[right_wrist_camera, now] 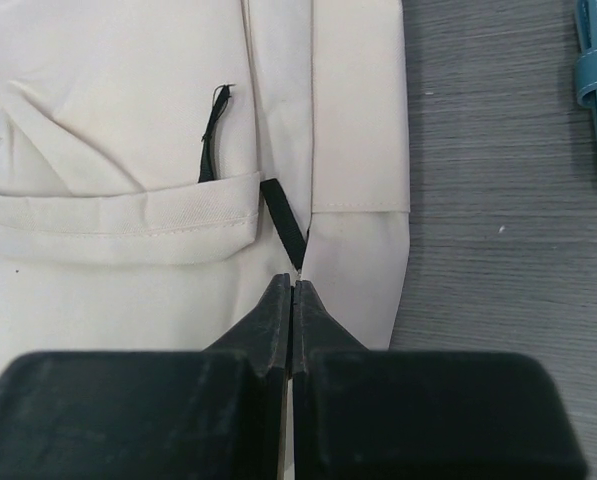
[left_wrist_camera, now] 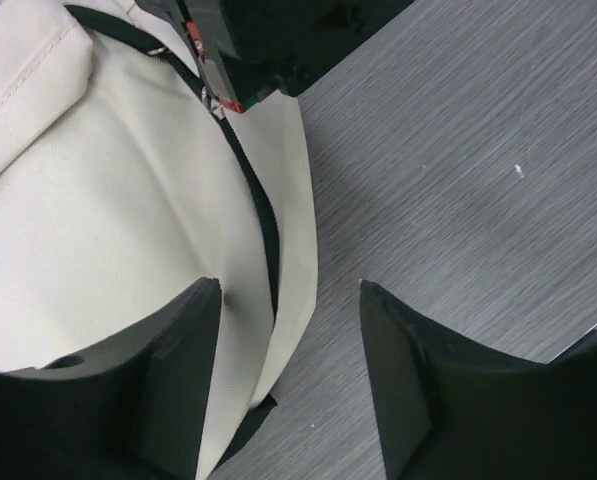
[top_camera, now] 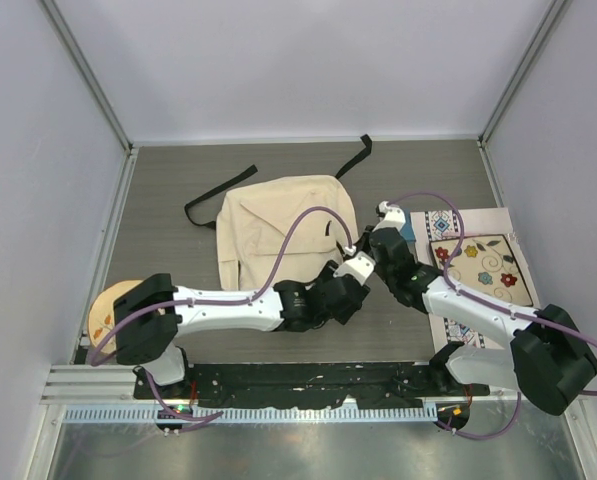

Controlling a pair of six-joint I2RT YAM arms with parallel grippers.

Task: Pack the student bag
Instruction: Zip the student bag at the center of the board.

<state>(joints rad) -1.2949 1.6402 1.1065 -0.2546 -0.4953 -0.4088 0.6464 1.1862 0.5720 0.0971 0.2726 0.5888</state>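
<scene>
The left claw [left_wrist_camera: 290, 290] stands open over the cream fabric backpack [top_camera: 258, 220]; the right claw [right_wrist_camera: 293, 285] is closed against its black tab [right_wrist_camera: 283, 232].

The bag [top_camera: 278, 225] is matt cream woven cloth with black webbing straps [top_camera: 364, 152]. The table [top_camera: 178, 170] looks matt grey wood-grain; my fingers [left_wrist_camera: 168, 390] are dull black plastic.
</scene>
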